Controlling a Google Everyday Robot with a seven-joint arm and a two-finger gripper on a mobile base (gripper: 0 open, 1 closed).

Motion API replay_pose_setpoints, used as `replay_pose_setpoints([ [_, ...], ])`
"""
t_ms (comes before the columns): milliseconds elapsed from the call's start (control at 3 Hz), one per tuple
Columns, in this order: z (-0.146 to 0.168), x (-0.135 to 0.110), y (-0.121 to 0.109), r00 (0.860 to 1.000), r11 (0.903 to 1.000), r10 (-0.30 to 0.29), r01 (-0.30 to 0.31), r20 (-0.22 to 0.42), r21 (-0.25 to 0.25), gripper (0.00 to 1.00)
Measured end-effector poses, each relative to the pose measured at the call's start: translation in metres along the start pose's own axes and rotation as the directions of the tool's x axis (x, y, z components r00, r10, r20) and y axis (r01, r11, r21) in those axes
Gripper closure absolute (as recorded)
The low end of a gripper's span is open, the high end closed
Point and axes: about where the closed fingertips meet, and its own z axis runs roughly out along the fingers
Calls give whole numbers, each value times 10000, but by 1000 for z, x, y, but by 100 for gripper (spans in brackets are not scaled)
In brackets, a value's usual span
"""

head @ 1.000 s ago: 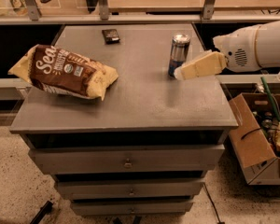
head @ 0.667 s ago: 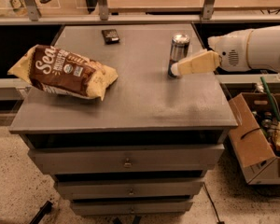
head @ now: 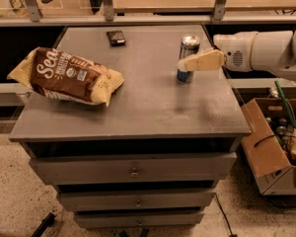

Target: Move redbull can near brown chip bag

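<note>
At upper right of the surface point(head: 153, 107), the redbull can point(head: 189, 46) stands upright, silver above, blue below, well apart from the brown chip bag point(head: 66, 75) at left. The end effector point(head: 185, 64) has moved left and now overlaps the can's middle; whether it grips, I cannot tell.

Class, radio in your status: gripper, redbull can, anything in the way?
Gripper at redbull can, right side of cabinet top. Can upright, apart from brown chip bag at left. Nothing between them.
</note>
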Motion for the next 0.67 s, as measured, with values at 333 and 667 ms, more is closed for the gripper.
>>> replay_pose_setpoints([
  [333, 17, -5, -3, 9996, 9997, -169, 172, 207, -162, 0],
  [667, 31, -9, 0, 9988, 9982, -361, 375, 322, -465, 0],
])
